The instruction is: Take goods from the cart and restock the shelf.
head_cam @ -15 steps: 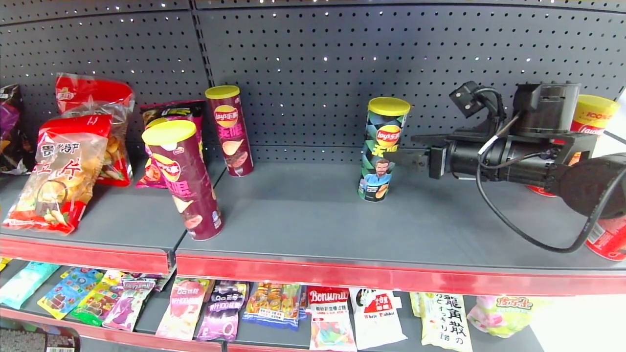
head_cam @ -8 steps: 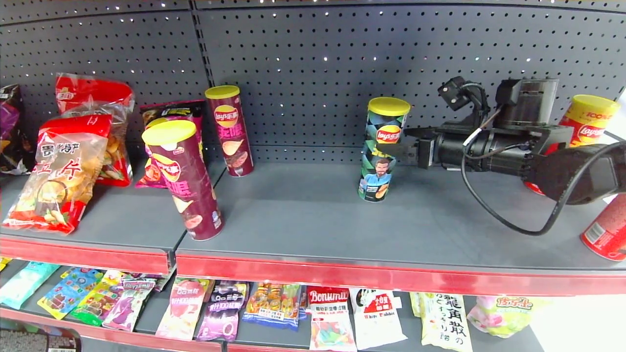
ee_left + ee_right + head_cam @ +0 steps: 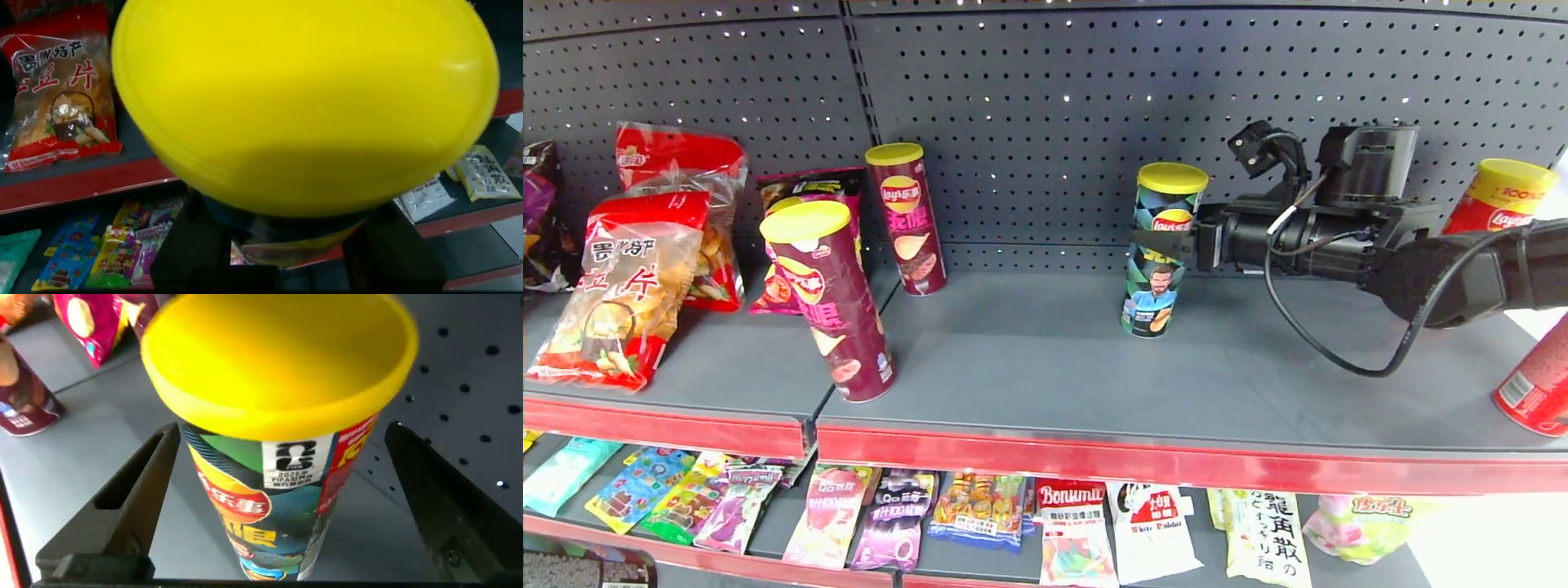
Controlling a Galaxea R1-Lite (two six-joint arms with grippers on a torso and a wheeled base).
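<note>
Right pincer (image 3: pixel 1158 243) is held wide astride the green can (image 3: pixel 282 498), one finger on either side with gaps visible, so the can stands upright by itself on the shelf (image 3: pixel 1029 367) near the pegboard (image 3: pixel 1029 122). Such a spread is judged to suit a release or a grasp alike. Left pincer (image 3: pixel 286 255) is closed on a yellow-lidded can (image 3: pixel 302 98), which is kept off the shelf, presumably for stocking.

Shop, pegboard shelf (image 3: pixel 1029 367), snack bags (image 3: pixel 621 286), chip cans (image 3: pixel 833 302)
</note>
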